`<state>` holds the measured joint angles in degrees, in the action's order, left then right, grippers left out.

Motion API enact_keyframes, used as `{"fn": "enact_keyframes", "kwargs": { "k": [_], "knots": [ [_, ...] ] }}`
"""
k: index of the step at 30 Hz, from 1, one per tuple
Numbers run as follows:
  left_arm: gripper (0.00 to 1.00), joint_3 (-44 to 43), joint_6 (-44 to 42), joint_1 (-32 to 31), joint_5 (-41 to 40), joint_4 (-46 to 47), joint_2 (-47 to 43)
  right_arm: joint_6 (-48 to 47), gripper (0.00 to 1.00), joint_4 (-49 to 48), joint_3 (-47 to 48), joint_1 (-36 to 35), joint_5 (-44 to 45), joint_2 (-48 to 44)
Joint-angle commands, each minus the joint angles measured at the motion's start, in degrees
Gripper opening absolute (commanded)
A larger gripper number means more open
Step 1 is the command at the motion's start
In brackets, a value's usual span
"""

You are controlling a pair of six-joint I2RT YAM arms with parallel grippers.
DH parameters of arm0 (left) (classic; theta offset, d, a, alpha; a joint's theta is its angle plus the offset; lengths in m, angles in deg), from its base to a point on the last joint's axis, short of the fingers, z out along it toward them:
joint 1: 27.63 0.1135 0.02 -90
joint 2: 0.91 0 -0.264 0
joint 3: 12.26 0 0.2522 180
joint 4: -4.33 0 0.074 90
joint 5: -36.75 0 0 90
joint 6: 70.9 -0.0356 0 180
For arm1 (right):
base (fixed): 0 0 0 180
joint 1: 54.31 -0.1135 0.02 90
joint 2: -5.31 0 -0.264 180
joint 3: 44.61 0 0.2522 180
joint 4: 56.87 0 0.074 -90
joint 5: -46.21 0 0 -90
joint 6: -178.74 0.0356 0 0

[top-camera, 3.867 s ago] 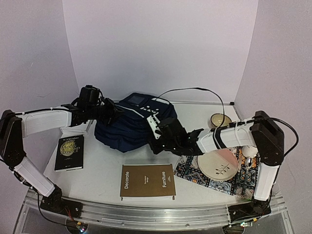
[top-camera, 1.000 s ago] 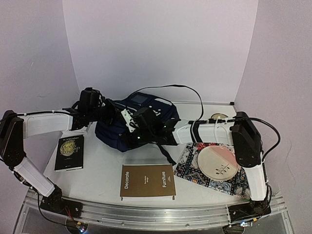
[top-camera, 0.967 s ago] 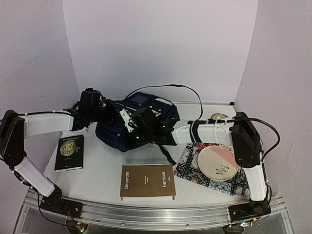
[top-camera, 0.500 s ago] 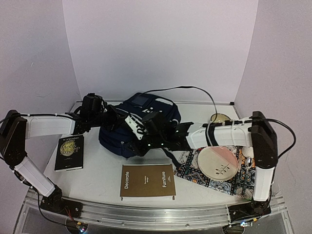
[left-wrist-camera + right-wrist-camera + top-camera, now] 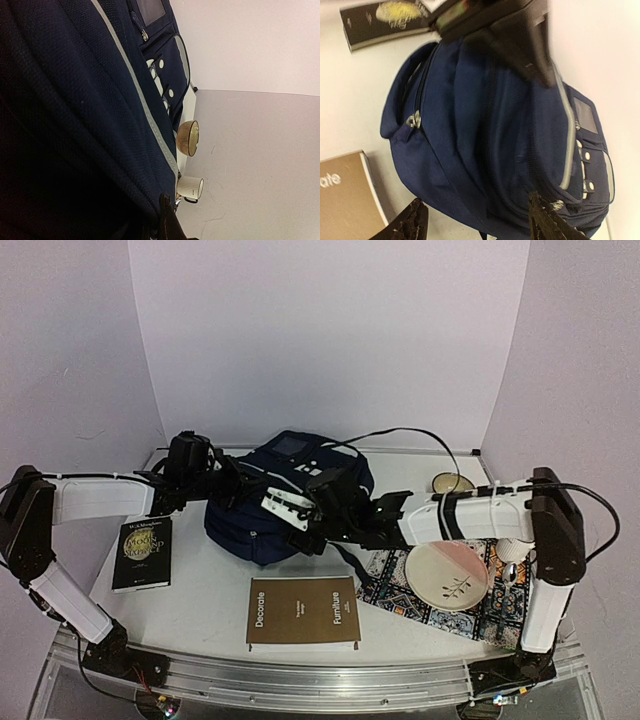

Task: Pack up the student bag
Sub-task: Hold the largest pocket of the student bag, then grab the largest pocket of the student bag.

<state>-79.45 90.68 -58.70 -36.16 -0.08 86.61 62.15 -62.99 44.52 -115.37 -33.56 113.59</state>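
Note:
The student bag [image 5: 285, 490], dark navy with white trim, lies at the back middle of the table. It fills the left wrist view [image 5: 75, 110] and the right wrist view [image 5: 490, 135]. My left gripper [image 5: 226, 486] is at the bag's left edge, shut on its fabric; one dark finger [image 5: 167, 220] presses against the cloth. My right gripper [image 5: 300, 523] is at the bag's near side, with the jaws wide apart [image 5: 480, 225] and nothing between them; the bag lies just beyond the fingertips [image 5: 414, 222].
A black book [image 5: 142, 552] lies at the left and a brown book [image 5: 302, 612] in front. A patterned mat [image 5: 395, 585] bears a plate [image 5: 447, 576] at the right. A bowl [image 5: 452, 483] and a white mug [image 5: 190, 189] stand behind. A black cable [image 5: 400, 435] arcs over the bag.
My right gripper has pulled back from over the bag toward its near right side. The bag has shifted a little to the right. My left gripper has kept its hold.

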Motion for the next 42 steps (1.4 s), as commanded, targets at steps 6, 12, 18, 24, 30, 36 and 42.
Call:
{"fn": "enact_keyframes", "kwargs": {
  "k": [6, 12, 18, 24, 30, 36, 42],
  "knots": [
    [0.0, -2.6, -2.7, -0.4, 4.1, 7.6, -2.8, -8.9, 0.58, -1.5, 8.6, 0.2, 4.4, 8.2],
    [0.05, -0.7, -6.4, -0.4, 1.9, 7.3, -4.1, -6.4, 0.1, -1.5, 7.5, 1.9, -0.3, 5.0],
    [0.2, -1.2, -13.6, -0.1, 0.3, 4.8, -6.2, -5.1, 0.0, -1.2, 7.6, 3.0, -2.1, 3.0],
    [0.35, -6.2, -28.1, 0.0, -9.8, -12.2, -11.4, -1.3, 0.0, -0.3, 10.2, 3.8, -3.6, 2.4],
    [0.4, -0.5, -30.8, -0.2, -15.8, -17.8, -18.9, 3.2, 0.0, 0.6, 13.1, 4.7, -3.8, 2.9],
    [0.39, 7.0, -27.8, -1.8, -13.1, -19.0, -23.8, 6.3, 0.0, 1.8, 15.9, 4.9, -2.1, 3.7],
    [0.32, 10.9, -22.1, -8.4, -15.0, -19.0, -26.3, 7.3, 0.0, 2.1, 17.0, 4.9, 1.0, 3.9]
  ]
}}
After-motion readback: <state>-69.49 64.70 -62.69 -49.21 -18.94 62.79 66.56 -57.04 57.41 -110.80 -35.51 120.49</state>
